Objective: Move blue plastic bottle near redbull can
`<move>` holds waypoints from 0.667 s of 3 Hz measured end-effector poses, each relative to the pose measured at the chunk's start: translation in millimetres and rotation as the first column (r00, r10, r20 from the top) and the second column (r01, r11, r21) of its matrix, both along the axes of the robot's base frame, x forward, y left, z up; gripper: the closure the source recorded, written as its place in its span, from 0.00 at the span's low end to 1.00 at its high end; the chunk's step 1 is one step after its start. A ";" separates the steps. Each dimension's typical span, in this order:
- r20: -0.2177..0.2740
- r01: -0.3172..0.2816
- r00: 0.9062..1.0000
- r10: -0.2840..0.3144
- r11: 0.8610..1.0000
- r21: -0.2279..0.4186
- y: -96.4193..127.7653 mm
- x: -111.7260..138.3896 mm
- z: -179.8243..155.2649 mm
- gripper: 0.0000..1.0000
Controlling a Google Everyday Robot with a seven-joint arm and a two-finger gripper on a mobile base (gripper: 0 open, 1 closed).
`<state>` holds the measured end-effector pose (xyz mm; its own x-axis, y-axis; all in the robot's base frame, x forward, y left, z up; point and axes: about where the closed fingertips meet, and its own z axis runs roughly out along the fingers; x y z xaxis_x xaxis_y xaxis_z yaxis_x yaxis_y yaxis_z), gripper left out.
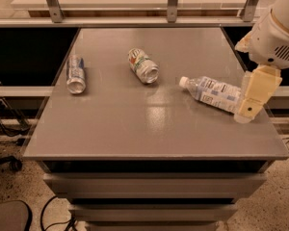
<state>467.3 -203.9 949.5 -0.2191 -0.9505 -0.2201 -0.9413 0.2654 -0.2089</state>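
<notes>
The blue plastic bottle lies on its side at the right of the grey table, with its white cap pointing left. The redbull can lies on its side at the far left of the table, well apart from the bottle. My gripper, cream coloured under the white arm, hangs at the table's right edge. It overlaps the bottle's base end in the camera view. I cannot tell whether it touches the bottle.
A wider white-and-green can lies on its side between the redbull can and the bottle, towards the back. A railing with metal posts runs behind the table. Drawers sit below the tabletop.
</notes>
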 end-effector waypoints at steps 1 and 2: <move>-0.035 -0.009 0.999 0.009 1.000 -0.006 0.7 18.1 -24.1 0.00; -0.074 -0.018 0.997 0.016 0.999 -0.026 -2.5 33.3 -50.1 0.00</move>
<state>500.6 -206.4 899.4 -0.2173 -0.9596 -0.1785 -0.9589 0.2441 -0.1450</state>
